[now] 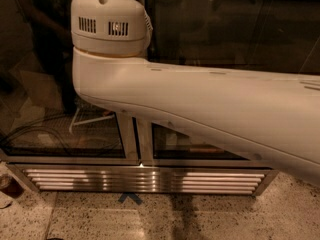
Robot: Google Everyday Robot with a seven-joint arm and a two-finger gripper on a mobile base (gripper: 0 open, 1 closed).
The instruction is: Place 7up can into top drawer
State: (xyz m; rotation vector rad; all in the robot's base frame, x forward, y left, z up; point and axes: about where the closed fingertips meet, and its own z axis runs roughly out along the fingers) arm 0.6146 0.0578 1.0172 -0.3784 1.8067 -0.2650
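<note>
I see no 7up can anywhere in my view, and no top drawer either, so I cannot say where the can is or confirm any step as done. The gripper is out of view, and whether it holds the can I cannot tell. The view is filled by the white arm [200, 109] and its vented joint housing [110, 24], before a glass-door cabinet [60, 134] with a metal grille [145, 180] above the speckled floor [200, 219]. I judge the placing itself remains.

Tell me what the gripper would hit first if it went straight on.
Cannot tell: the gripper is out of view. Only the white arm shows, crossing in front of the glass doors and metal grille.
</note>
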